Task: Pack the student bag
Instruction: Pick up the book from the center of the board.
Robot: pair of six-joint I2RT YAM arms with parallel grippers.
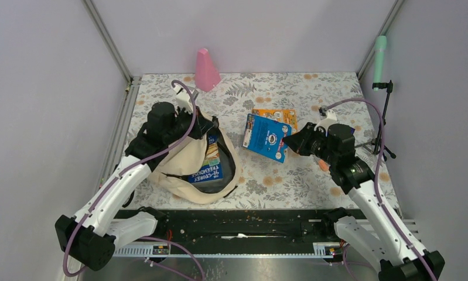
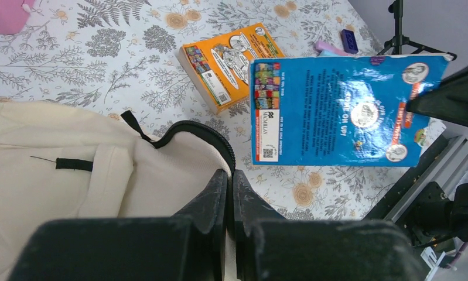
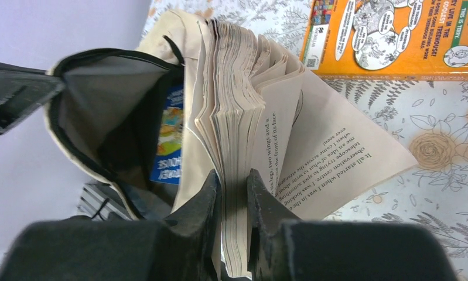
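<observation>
**Blue book in the air beside the open bag**

The student bag (image 1: 193, 175) lies on the flowered table (image 1: 313, 88) with its mouth open toward its right side. The left gripper (image 2: 231, 175) has its fingers pressed together on the black-edged rim of the bag and lifts this rim, so the opening stands wide. One book (image 1: 209, 170) is already inside the bag.

Just to the right of the bag, the right gripper (image 3: 234, 175) pinches the blue book (image 1: 266, 137). Its fingers close on a thick part of the pages only, and the other leaves fall open like a fan. An orange book (image 1: 275, 114) lies flat on the table, behind the blue book, toward the back of the table.

I judge that the step in hand is to bring the blue book into the bag. The next move calls for carrying it to the mouth and turning it so that a narrow edge enters first. The loose leaves could catch or fold on the rim, so the rim should be held high.

The bottom of the bag is dark, and I cannot see how much room is left. I cannot tell if a corner of the blue book touches the table. The small coloured things well beyond the bag's right side are too small to name.
</observation>
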